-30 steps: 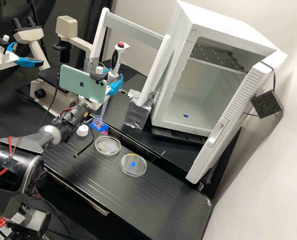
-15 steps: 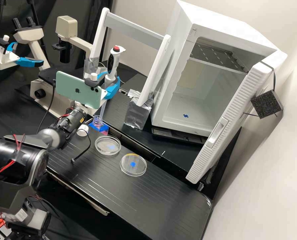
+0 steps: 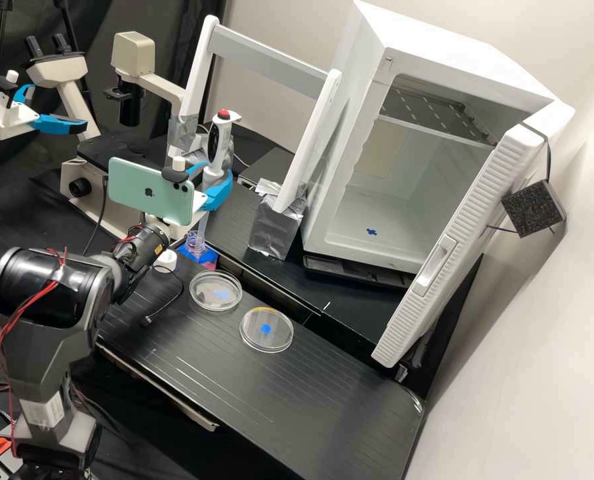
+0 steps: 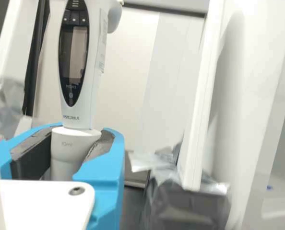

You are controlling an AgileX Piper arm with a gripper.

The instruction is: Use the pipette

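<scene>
High view. You are holding one pipette (image 3: pixel 224 133), white with a red top button (image 3: pixel 224 115), in the tool (image 3: pixel 213 177); its two blue fingers (image 3: pixel 217 193) are closing round the pipette's body. The pipette is standing nearly upright, its translucent lower tube (image 3: pixel 204 221) running down to the mouth of one small clear bottle (image 3: pixel 195 240); whether the tube's end is sitting inside, you cannot tell. A pale green phone (image 3: pixel 151 190) is riding on the tool's mount. One white cap (image 3: pixel 166 260) is lying near the bottle. Two clear round dishes, the first (image 3: pixel 201 305) nearer the bottle and the second (image 3: pixel 287 345) farther off, are resting on the black bench (image 3: pixel 277 393), each showing blue. Behind, a white cabinet (image 3: pixel 470 60) is standing with its door (image 3: pixel 453 233) open; beside it a white frame (image 3: pixel 270 57) is ending in a foil-wrapped foot (image 3: pixel 275 230). A microscope (image 3: pixel 133 53) is standing to the rear.

Wrist view. You are seeing the tool (image 4: pixel 83 133) clamping the pipette by the collar (image 4: pixel 71 143) below its handle, blue fingers on either side. A dark oval display (image 4: pixel 74 57) is facing you. The foil-wrapped foot is standing apart from the fingers.
</scene>
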